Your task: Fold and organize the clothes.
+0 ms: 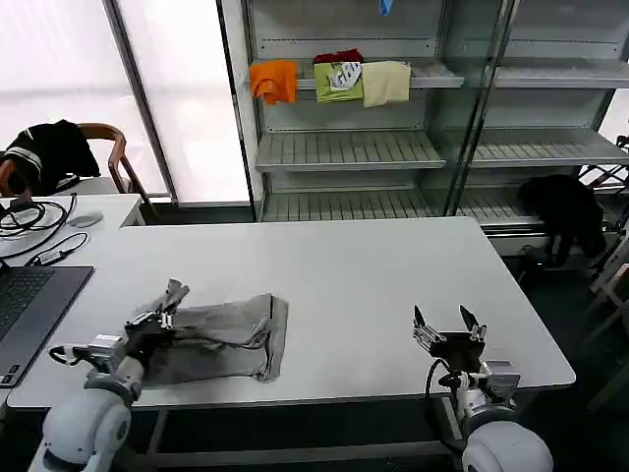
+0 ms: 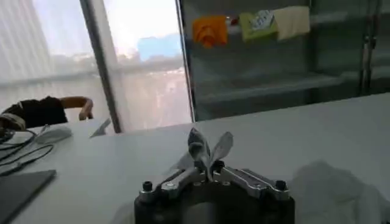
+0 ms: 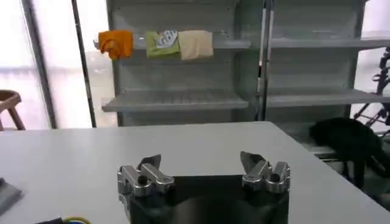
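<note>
A light grey top (image 1: 231, 336) lies crumpled and partly folded on the white table (image 1: 344, 265), near its front left edge. My left gripper (image 1: 162, 313) is at the garment's left end, shut on a pinch of its fabric that sticks up between the fingers. In the left wrist view that fabric tip (image 2: 206, 149) rises above the left gripper (image 2: 209, 165), and more of the grey cloth (image 2: 332, 189) lies off to one side. My right gripper (image 1: 447, 321) hovers open and empty over the bare front right of the table, well apart from the garment; its own view shows the right gripper (image 3: 201, 163) holding nothing.
A laptop (image 1: 28, 305), cables (image 1: 34, 221) and a mouse (image 1: 86, 220) sit at the table's left. A chair with a black garment (image 1: 49, 152) stands behind. Shelves (image 1: 344, 147) at the back carry orange, green and cream garments; a black garment (image 1: 565, 211) hangs at the right.
</note>
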Controlling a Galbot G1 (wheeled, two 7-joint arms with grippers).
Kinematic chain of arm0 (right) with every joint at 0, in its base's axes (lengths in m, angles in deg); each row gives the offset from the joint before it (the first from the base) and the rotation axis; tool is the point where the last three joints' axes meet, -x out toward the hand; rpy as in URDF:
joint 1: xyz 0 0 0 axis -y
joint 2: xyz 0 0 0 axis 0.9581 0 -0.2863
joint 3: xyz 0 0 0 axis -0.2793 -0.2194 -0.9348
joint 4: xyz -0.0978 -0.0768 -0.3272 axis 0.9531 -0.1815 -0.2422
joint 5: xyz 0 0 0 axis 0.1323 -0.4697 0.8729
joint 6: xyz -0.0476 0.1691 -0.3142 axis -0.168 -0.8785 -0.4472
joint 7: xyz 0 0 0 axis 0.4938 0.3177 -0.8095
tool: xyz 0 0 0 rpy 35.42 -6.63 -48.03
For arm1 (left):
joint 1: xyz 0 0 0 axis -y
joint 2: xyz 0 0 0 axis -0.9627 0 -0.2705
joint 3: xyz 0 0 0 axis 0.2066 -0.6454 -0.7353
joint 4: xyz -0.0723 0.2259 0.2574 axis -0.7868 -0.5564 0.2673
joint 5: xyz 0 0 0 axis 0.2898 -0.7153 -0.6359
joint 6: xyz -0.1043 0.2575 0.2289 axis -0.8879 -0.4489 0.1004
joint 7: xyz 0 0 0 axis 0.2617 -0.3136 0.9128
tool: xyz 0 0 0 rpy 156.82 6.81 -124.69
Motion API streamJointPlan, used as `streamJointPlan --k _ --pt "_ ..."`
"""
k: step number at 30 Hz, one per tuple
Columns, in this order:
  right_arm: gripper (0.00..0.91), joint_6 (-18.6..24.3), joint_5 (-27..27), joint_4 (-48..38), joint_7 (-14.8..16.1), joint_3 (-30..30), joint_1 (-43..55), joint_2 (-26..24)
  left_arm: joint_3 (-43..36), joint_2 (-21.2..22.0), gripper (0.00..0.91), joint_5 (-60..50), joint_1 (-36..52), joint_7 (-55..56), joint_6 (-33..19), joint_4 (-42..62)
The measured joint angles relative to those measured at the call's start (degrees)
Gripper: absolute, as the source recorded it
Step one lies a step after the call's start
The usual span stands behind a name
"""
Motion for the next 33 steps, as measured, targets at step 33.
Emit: streamJointPlan --k 33 --pt "0.907 -0.2 3.8 0.2 0.3 -1.7 -2.6 2.1 -18.5 2.4 0.02 -1.7 9.3 3.2 2.4 1.4"
